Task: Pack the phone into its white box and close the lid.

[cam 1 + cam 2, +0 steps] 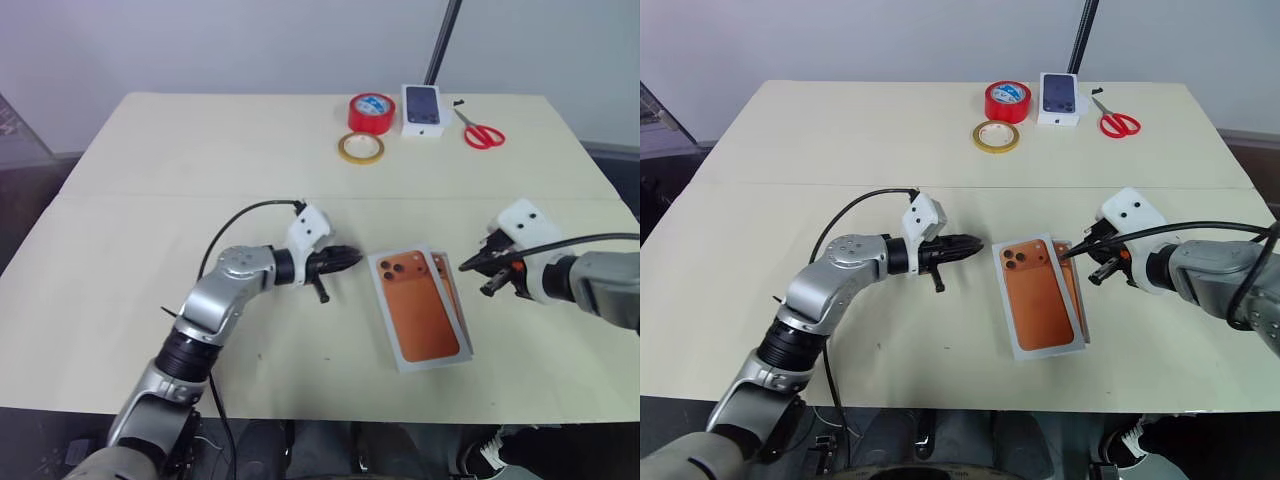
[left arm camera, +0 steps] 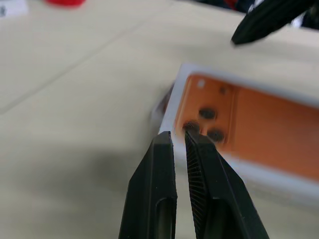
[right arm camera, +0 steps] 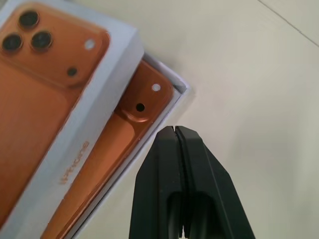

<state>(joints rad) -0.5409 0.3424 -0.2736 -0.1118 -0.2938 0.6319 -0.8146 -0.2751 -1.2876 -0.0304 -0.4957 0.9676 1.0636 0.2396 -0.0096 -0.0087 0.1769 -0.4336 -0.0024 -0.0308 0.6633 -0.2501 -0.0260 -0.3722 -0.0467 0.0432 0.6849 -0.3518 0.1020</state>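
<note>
Glossy orange phone (image 3: 112, 149) under skewed lid (image 3: 60, 99)

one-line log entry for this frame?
phone: in white box | lid: askew, half on | left gripper: shut, empty | right gripper: shut, empty

At the table's far edge we note a red tape roll (image 1: 371, 112), a yellowish tape ring (image 1: 360, 148), a small white phone-picture box (image 1: 422, 110), and red-handled scissors (image 1: 481, 132).
</note>
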